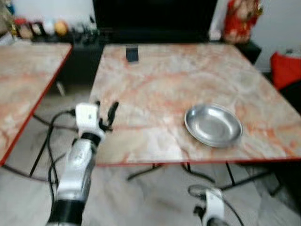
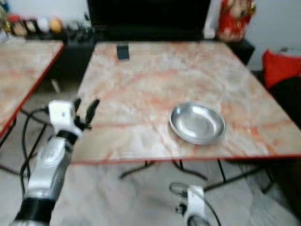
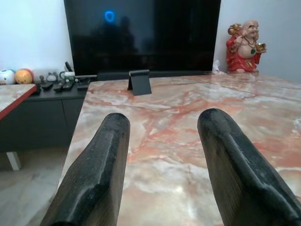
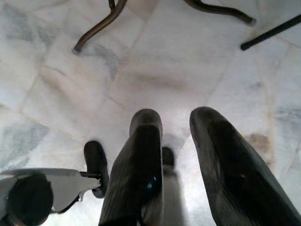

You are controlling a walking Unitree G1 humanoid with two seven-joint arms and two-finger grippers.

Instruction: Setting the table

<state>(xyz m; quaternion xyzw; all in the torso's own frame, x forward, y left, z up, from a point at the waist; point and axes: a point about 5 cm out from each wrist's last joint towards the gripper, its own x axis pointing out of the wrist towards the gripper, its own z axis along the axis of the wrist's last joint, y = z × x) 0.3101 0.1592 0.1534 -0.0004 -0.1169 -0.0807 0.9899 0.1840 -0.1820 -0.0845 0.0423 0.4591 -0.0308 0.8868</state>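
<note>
A shallow steel plate [image 1: 213,125] lies on the marble table [image 1: 155,84], near its front edge and right of centre. My left gripper [image 1: 106,113] is raised at the table's front left corner, open and holding nothing, its two black fingers [image 3: 99,174] aimed across the tabletop toward the back. My right arm [image 1: 214,207] hangs low below the table's front edge; in the right wrist view its fingers [image 4: 143,165] point down at the tiled floor with a gap between them and nothing in it.
A small dark stand [image 1: 132,53] sits at the table's far edge before a black TV [image 3: 141,33]. A second marble table [image 1: 23,80] stands to the left. A red figurine [image 1: 241,21] and a red cushion [image 1: 287,68] are at the right. Table legs [image 4: 101,26] cross the floor.
</note>
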